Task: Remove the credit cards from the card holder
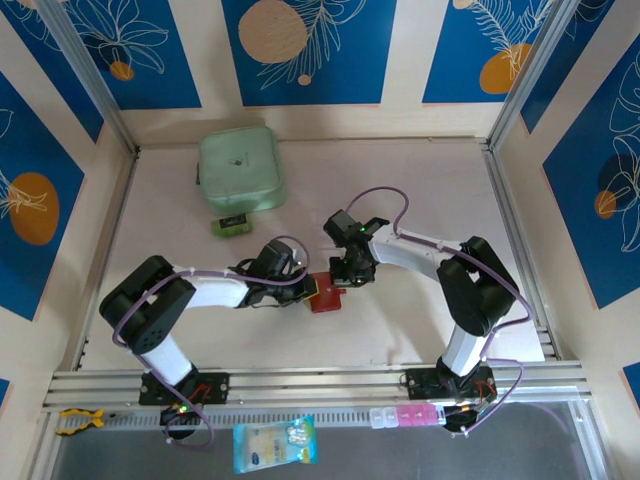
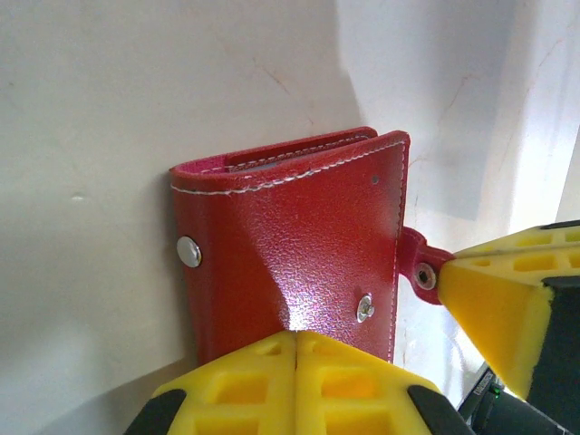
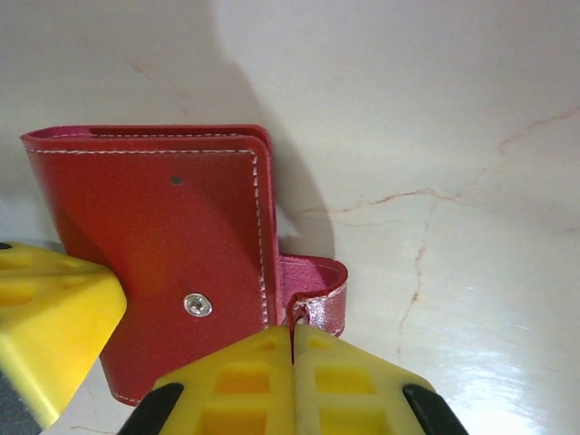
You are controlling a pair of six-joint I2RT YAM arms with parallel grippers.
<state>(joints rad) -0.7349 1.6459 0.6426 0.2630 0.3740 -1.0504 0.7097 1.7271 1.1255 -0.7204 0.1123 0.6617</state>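
- Folded card holder (image 1: 323,295) near surface (image 1: 400,180) centre.
- Closed left hand (image 2: 296,349) pinching its 9 o'clock edge.
- Closed right hand (image 3: 292,340) on snap tab (image 3: 313,290), 3 o'clock side.
- Step: opening; next, probably swing the tab-side flap clear.

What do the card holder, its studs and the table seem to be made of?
Card holder: leather or imitation, pebbled grain, glossy, pale stitching. Studs: probably metal, by their mirror shine. Table: pale, smooth, with reddish veins; stone or a printed laminate.

The top camera looks down over the table (image 1: 400,190), while both wrist cameras face the card holder (image 2: 290,245) closely.
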